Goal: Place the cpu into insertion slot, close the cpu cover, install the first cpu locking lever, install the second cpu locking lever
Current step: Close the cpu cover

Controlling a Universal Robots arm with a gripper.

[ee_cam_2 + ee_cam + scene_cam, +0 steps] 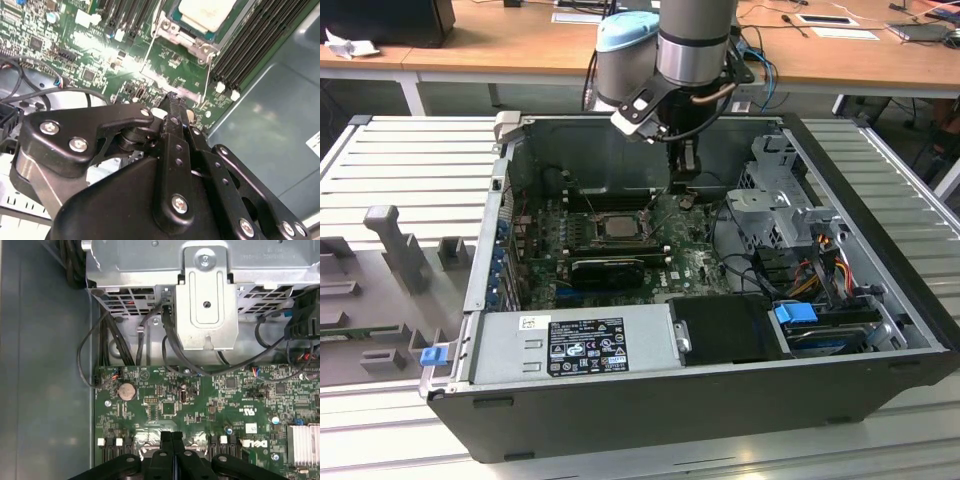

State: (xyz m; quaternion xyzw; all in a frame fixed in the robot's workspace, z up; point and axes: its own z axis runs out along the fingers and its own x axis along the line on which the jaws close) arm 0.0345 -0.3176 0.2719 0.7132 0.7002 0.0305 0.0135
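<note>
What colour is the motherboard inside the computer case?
The motherboard is green, seen best in the first wrist view.

Power supply (585, 340), drive cage (775, 195), coin battery (126, 390)

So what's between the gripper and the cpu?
In the second wrist view, the metal rim of the cover and a strip of green board lie between the gripper and the cpu.
</note>
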